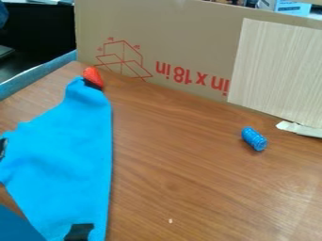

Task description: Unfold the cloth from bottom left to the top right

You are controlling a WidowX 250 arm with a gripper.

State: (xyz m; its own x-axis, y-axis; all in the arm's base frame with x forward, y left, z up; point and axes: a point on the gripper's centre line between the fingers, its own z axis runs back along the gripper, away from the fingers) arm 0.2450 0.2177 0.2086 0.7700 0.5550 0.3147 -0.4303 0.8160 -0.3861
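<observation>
The bright blue cloth (72,155) lies on the left part of the wooden table, with a long, nearly straight right edge and a narrow upper end. Wrinkles run over its upper and left parts. A black patch (78,232) is on its bottom end, and a small black piece (3,148) is at the cloth's left side, at the view's edge. At the narrow upper end, a red object (92,76) touches a dark spot on the cloth.
A blue ribbed cylinder (254,139) lies on the table (189,174) at right. A cardboard panel (182,42) stands along the back, with a pale wood-grain sheet (277,70) on it. A darker blue surface (16,226) is at bottom left.
</observation>
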